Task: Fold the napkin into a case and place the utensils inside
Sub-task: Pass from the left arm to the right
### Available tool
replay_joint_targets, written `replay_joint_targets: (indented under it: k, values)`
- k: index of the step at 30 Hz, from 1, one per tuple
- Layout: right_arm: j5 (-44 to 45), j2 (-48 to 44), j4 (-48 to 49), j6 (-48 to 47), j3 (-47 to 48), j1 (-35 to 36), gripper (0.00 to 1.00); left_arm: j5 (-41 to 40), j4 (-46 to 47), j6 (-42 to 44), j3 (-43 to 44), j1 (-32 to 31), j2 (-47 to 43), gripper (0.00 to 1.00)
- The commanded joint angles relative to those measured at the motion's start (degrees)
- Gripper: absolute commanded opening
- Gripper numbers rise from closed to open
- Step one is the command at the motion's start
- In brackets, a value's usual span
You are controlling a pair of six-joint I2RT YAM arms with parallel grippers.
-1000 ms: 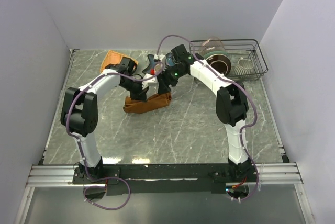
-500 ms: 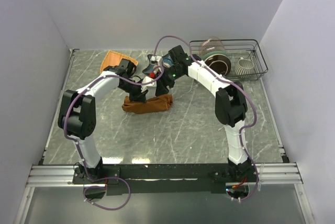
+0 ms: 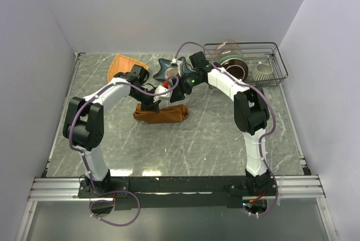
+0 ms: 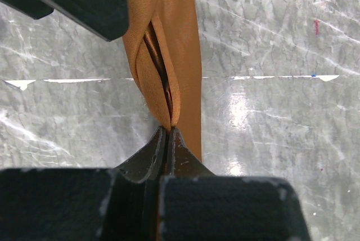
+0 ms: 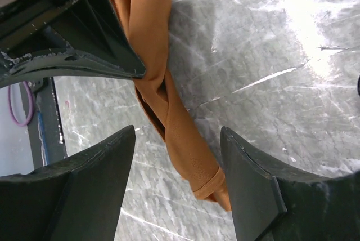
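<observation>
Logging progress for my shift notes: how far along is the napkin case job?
Done: the napkin is folded into a narrow strip held above the table. In hand: the left jaws pinch its edge; the right jaws hang open above it. Left: no utensils show in the cloth or in either jaws, so loading them remains.
</observation>
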Motion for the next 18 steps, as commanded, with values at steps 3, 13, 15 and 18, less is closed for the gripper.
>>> replay_joint_targets:
  k: [3,13,15,18]
  values:
    - [0.51,-0.29,-1.79,-1.57,4.45,1.57,0.70,4.31,1.56,4.19,-0.17,-0.16,-3.30,0.01]
    - [2.28,3.32,-3.64,-2.82,5.69,4.48,0.72,5.72,3.06,5.86,-1.84,-0.25,-4.88,0.01]
    - [2.19,3.58,-3.73,-2.91,5.78,4.65,0.72,5.72,3.50,5.77,-2.19,-0.25,-5.24,0.01]
    - [1.84,3.58,-4.52,-3.70,5.17,5.01,0.71,6.16,3.24,5.51,-1.75,-0.25,-4.98,0.01]
